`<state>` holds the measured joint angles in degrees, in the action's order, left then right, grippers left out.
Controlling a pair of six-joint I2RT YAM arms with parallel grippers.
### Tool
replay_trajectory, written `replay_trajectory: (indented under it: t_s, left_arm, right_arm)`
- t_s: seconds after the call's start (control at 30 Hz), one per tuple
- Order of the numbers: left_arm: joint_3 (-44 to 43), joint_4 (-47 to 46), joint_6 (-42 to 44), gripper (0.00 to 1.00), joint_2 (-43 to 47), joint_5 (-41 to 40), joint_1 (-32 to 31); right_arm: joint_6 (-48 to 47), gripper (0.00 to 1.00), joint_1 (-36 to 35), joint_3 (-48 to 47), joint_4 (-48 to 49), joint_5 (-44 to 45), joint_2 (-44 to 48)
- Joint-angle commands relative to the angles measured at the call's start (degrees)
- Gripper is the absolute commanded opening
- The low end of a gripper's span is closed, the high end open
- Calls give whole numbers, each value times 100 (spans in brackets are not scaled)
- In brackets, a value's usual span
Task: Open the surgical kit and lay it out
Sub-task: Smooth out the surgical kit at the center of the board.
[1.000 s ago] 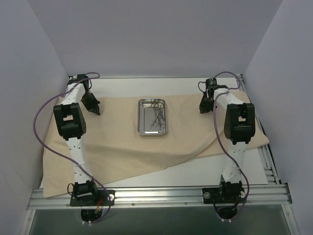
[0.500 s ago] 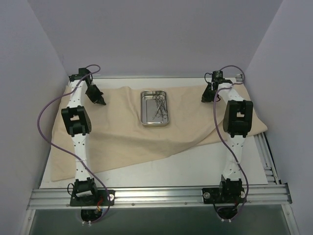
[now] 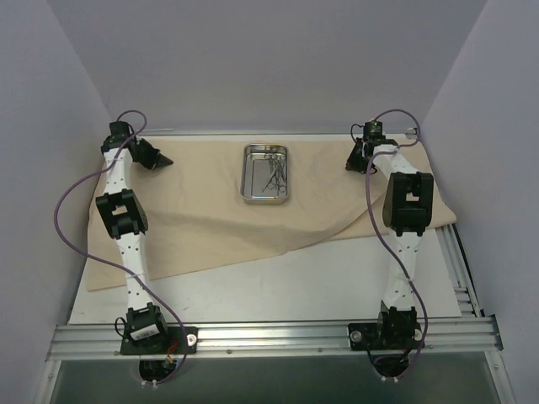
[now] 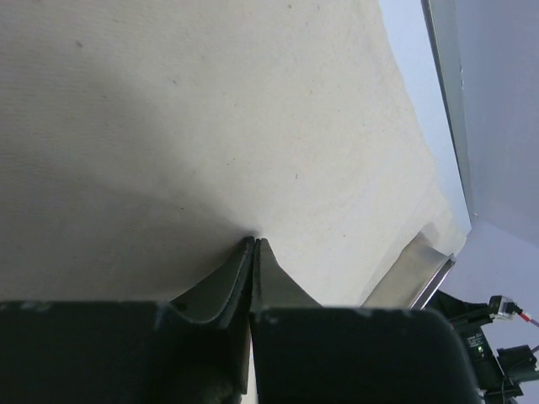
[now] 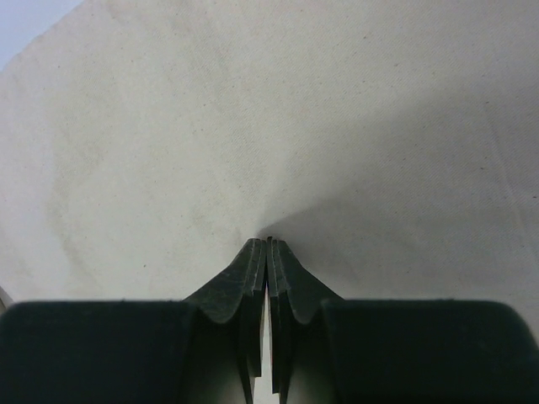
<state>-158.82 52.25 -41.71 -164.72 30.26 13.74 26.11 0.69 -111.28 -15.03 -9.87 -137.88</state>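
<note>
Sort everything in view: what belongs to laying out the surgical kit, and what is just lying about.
Job in hand: cloth wrap; steel tray; instruments in the tray; left gripper and right gripper, both shut on the wrap.

Just there: white tabletop; aluminium rail.

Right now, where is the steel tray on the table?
In the top view the steel tray sits on the tan cloth at the far middle of the table, between the left hand and the right hand.
</note>
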Motion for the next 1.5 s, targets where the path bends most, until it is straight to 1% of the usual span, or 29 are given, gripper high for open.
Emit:
replay_trajectory:
  t_s: [0.0, 0.03, 0.1, 0.13, 0.17, 0.27, 0.37, 0.4, 0.47, 0.5, 0.57, 0.6, 0.73, 0.77, 0.8, 0.83, 0.87, 0.9, 0.93, 1.0, 1.07, 1.1, 1.23, 1.27, 1.33, 1.37, 1.43, 1.47]
  left_arm:
    - [70, -128, 312, 7, -307, -618, 243]
    - [149, -110, 391, 9, -97, -583, 235]
    - [640, -39, 497, 13, 185, -653, 208]
    - [860, -57, 524, 17, 473, -636, 200]
    - [1297, -118, 567, 25, 624, -644, 139]
    - [1792, -67, 866, 31, 1196, -951, -115]
    - [2267, -48, 1200, 37, 1636, -1293, -327]
    - [2529, -92, 1244, 38, 1741, -1382, -397]
    - [2663, -153, 1219, 38, 1839, -1383, -416]
    - [2637, -75, 1149, 38, 1786, -1365, -398]
    - [2226, 161, 1104, 36, 1523, -1321, -389]
    - [2111, 180, 1095, 36, 1444, -1338, -389]
    - [1478, 408, 1113, 37, 1014, -1295, -381]
    - [1407, 391, 1113, 37, 986, -1286, -372]
    - [1415, 365, 1104, 37, 977, -1277, -363]
    - [1433, 339, 1104, 37, 969, -1268, -354]
    - [1468, 286, 1104, 37, 960, -1260, -354]
    - [1468, 277, 1104, 37, 951, -1251, -354]
    - [1468, 286, 1095, 37, 916, -1233, -354]
    - [1503, 286, 1069, 37, 907, -1189, -363]
    - [1547, 330, 1060, 37, 942, -1224, -372]
    - [1687, 304, 1069, 37, 994, -1259, -389]
    - [2039, 163, 1121, 37, 1319, -1365, -389]
    - [2040, 189, 1139, 37, 1338, -1356, -381]
    - [2022, 259, 1157, 38, 1373, -1374, -363]
    - [2022, 259, 1148, 38, 1390, -1382, -354]
    - [2057, 225, 1104, 39, 1478, -1409, -345]
    - [2066, 181, 1078, 39, 1513, -1374, -354]
  right_arm:
    - [-404, 8, -183, 1088, -1056, 370, 101]
    - [-466, 12, -131, 1204, -1029, 406, 217]
    - [-597, 20, -95, 1302, -1195, 529, 472]
    - [-668, 21, 70, 1337, -1256, 626, 543]
    - [-747, 22, 98, 1355, -1292, 661, 639]
    - [-958, 29, 168, 1390, -1423, 706, 1000]
    - [-1020, 30, 195, 1407, -1608, 600, 1141]
    - [-1046, 30, 195, 1451, -1617, 539, 1219]
    - [-1047, 29, 195, 1618, -1643, 434, 1290]
    - [-1029, 24, 195, 1688, -1670, 407, 1351]
    - [-994, 19, 186, 1873, -1749, 380, 1457]
    - [-994, 16, 177, 2135, -1758, 389, 1631]
    - [-845, 11, 195, 2953, -1924, 538, 2011]
    - [-766, 10, 195, 3120, -2099, 643, 2098]
    - [-643, 6, 204, 3504, -2144, 705, 2351]
    - [-564, 4, 212, 3682, -2171, 740, 2510]
    - [-476, 4, 230, 3849, -2293, 802, 2712]
    - [-371, 3, 247, 3990, -2390, 863, 3141]
    - [-100, 2, 274, 4235, -2513, 881, 3336]
    - [130, 2, 344, 4395, -2925, 768, 3923]
    - [482, 2, 318, 4475, -3346, 627, 4303]
    - [561, 2, 318, 4493, -3479, 609, 4697]
    - [755, 0, 318, 4589, -4086, 679, 5411]
    - [851, 0, 318, 4798, -4244, 566, 5534]
    - [974, 0, 309, 5106, -4263, 294, 5903]
    - [1062, 0, 318, 5308, -4072, 92, 6079]
    - [1028, 0, 362, 5197, -3720, 169, 6072]
    - [941, 0, 379, 5013, -3361, 265, 5967]
